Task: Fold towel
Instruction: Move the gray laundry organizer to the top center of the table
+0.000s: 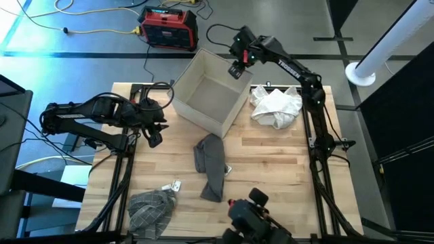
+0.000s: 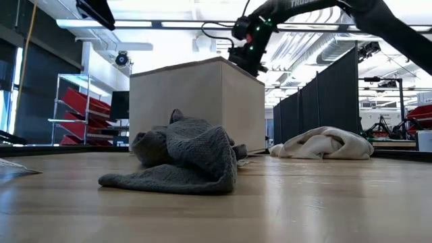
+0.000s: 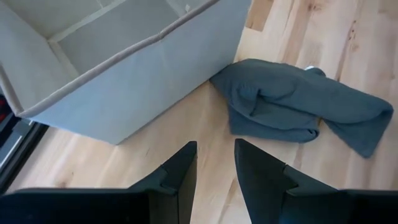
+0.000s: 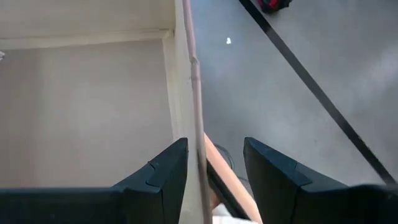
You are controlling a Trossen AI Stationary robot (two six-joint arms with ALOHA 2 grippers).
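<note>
Pincer of the right arm (image 1: 235, 70) hung over the far rim of the box, and in the right wrist view its two dark fingers (image 4: 158, 180) stood apart with the thin wall of the box between them; whether they pressed on this wall I could not tell. Pincer of the left arm (image 1: 154, 139) was high over the tabletop (image 1: 271, 156), just beside the near left side of the box, and its fingers (image 3: 180, 174) stood a little apart with only bare wood between them, so it was released and held nothing. Of the things on the wooden tabletop, the largest was the pale fabric box (image 1: 210, 95), open at the top and standing at the far edge, turned at an angle. To the right of the box, near the base of the right arm, a white cloth (image 1: 276, 107) lay crumpled in a heap. The grey towel (image 1: 211, 165), the thing of the task, lay bunched and not folded in the middle of the tabletop, just in front of the box; one long end of it reached toward the near edge. At the near left corner lay a checked grey cloth (image 1: 149, 207), also crumpled, and close beside it was a small white object (image 1: 175, 184) that I could not identify.
</note>
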